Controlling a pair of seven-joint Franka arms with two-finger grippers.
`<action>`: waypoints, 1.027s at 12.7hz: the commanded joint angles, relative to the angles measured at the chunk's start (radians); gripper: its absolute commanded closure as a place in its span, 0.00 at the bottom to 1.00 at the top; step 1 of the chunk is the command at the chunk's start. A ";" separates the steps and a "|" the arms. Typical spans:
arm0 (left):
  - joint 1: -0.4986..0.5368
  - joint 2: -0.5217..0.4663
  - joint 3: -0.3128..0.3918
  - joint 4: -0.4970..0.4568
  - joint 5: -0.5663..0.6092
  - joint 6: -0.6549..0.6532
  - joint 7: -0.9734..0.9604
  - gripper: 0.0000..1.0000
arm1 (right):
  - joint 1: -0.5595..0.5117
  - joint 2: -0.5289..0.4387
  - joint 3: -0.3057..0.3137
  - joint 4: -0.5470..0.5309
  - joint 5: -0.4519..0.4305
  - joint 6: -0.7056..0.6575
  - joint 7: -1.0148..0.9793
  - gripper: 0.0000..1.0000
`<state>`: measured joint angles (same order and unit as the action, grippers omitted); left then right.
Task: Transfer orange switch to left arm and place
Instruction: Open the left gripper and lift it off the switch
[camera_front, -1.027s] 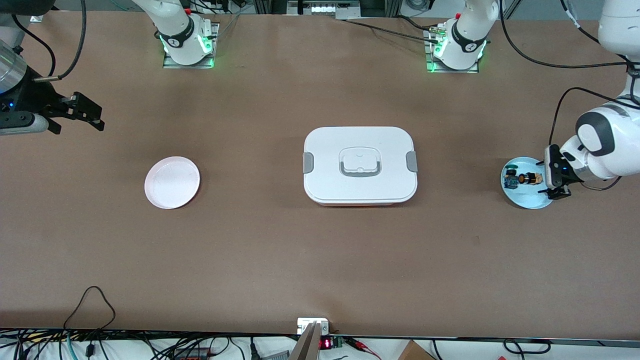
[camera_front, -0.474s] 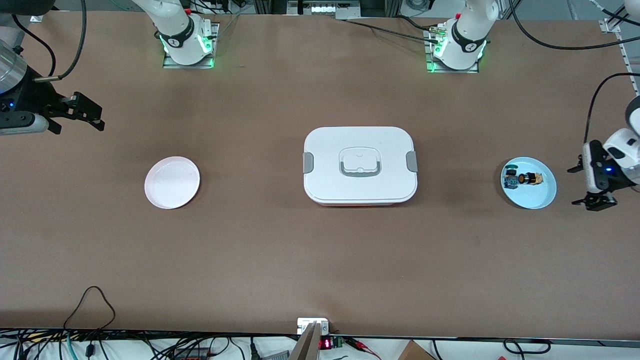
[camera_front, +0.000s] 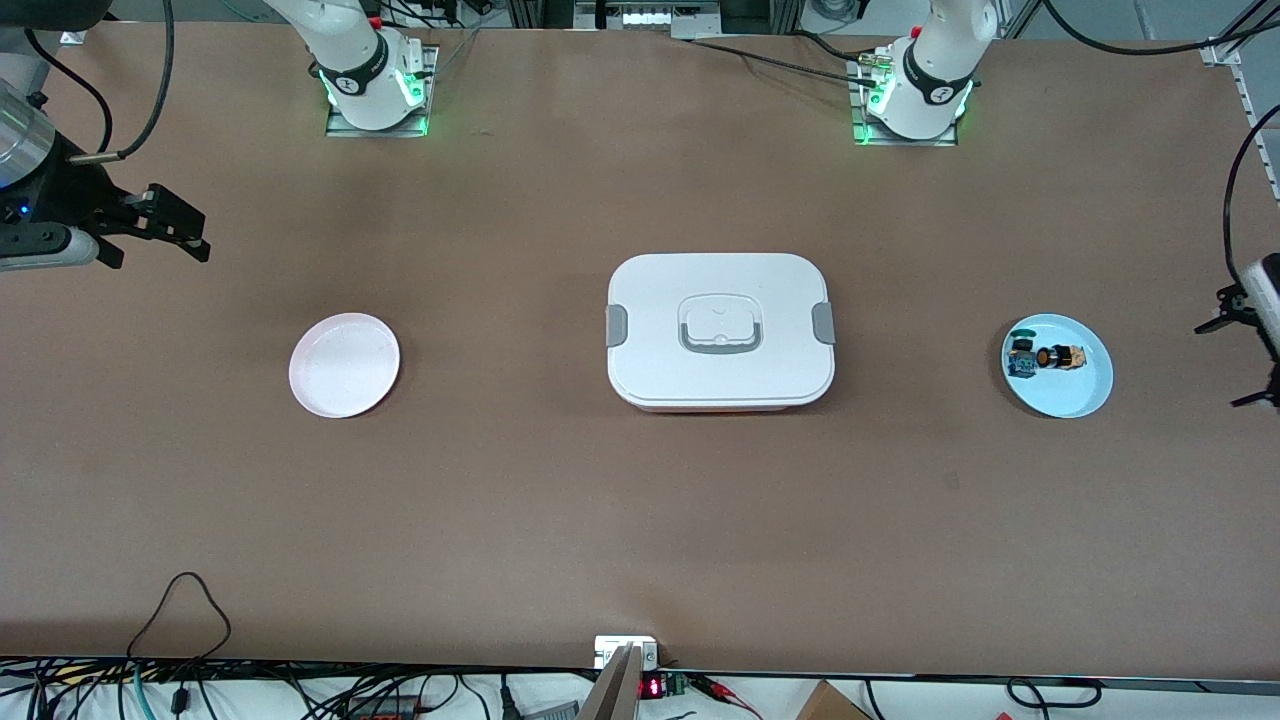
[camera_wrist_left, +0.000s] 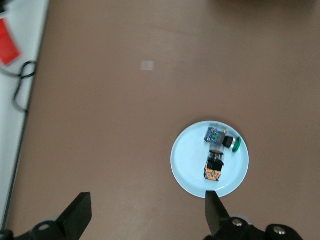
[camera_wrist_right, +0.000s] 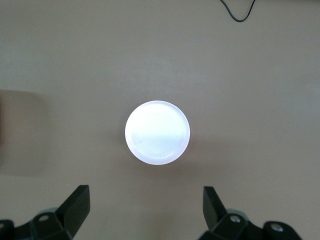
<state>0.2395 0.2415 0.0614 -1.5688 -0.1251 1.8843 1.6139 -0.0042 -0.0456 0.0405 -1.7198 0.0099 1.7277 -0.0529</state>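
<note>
A brown worktop (camera_front: 640, 520) is seen from above, with a white lidded box (camera_front: 720, 331) with grey side latches at its middle. The orange switch (camera_front: 1061, 357) lies on its side on a pale blue plate (camera_front: 1075, 395) toward the left arm's end of the worktop, just beside a small switch with a green cap and blue body (camera_front: 1021, 358) on the same plate. The left gripper (camera_front: 1243, 360) is held in the air at the edge of the front view, over the worktop's end just past the blue plate, its jaws spread wide and holding nothing; the orange switch is near it but apart from it and not between the jaws. The right gripper (camera_front: 165, 228) is held at the right arm's end of the worktop, jaws likewise wide open and empty, well apart from the switch, with the box in between. An empty white plate (camera_front: 344, 364) lies toward that end. In the left wrist view, the orange switch (camera_wrist_left: 215, 166) is shown with its orange end pointing toward one black fingertip (camera_wrist_left: 212, 210), and the blue plate (camera_wrist_left: 187, 162) sits off to one side of the gap between the jaws, a detail not given by the front view. In the right wrist view, the white plate (camera_wrist_right: 157, 132) is shown centred ahead of the gap of the right gripper (camera_wrist_right: 145, 207).
</note>
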 joint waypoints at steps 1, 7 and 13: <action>-0.049 -0.016 0.005 0.084 0.001 -0.034 -0.287 0.00 | 0.006 0.003 -0.002 0.009 0.015 -0.002 0.012 0.00; -0.198 -0.091 0.011 0.085 0.056 -0.147 -0.898 0.00 | 0.006 0.003 -0.002 0.009 0.015 -0.004 0.012 0.00; -0.356 -0.129 0.021 0.095 0.053 -0.442 -1.574 0.00 | 0.006 0.003 -0.001 0.009 0.015 -0.005 0.012 0.00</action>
<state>-0.0868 0.1294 0.0619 -1.4852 -0.0900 1.5241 0.2066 -0.0013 -0.0456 0.0405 -1.7198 0.0100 1.7277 -0.0523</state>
